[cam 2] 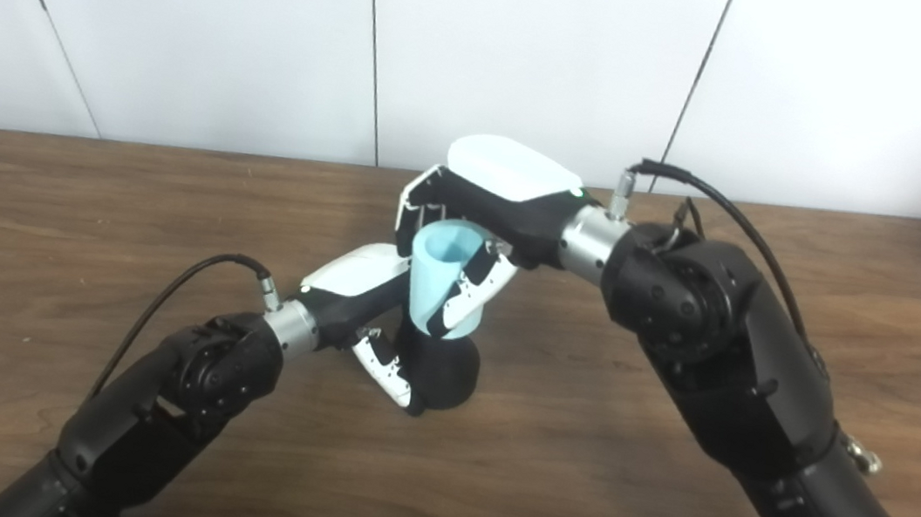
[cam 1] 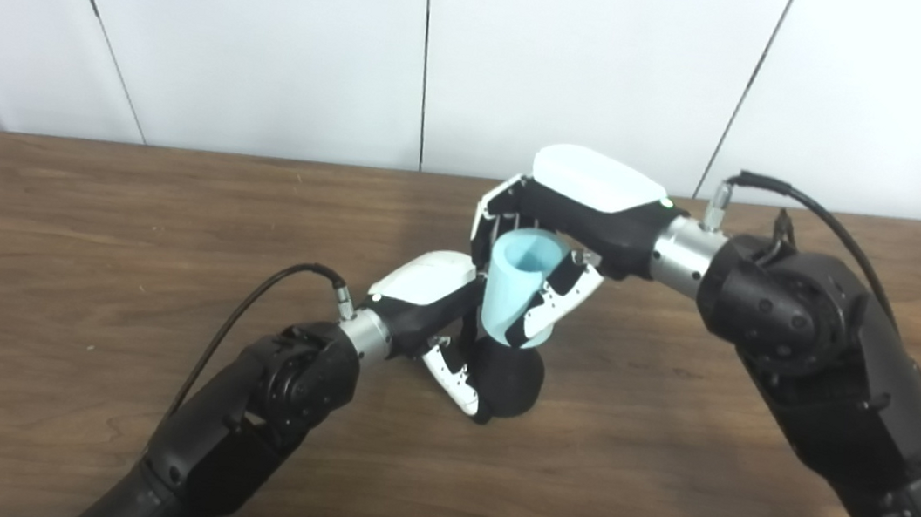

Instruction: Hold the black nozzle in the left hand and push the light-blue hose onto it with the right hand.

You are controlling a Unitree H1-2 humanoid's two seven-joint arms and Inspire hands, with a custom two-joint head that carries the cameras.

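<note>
Nearest the camera, the left robot hand [cam 1: 439,326] is wrapped around the black nozzle [cam 1: 511,379], which stands on the tabletop [cam 1: 73,264] near its middle. Directly above the nozzle, the right robot hand [cam 1: 556,235] is closed around the light-blue hose [cam 1: 513,296], whose lower end meets the nozzle's top. Both grasps look done; how far the hose is seated cannot be told, but letting go of it comes next.

Both arms are matte black with bulky rounded joints and silver metal wrist collars. The left hand [cam 1: 440,317] and right hand [cam 1: 571,219] have white glossy back shells and black-and-white fingers, seemingly dotted with small screws. Black cables plug in at each wrist.
</note>
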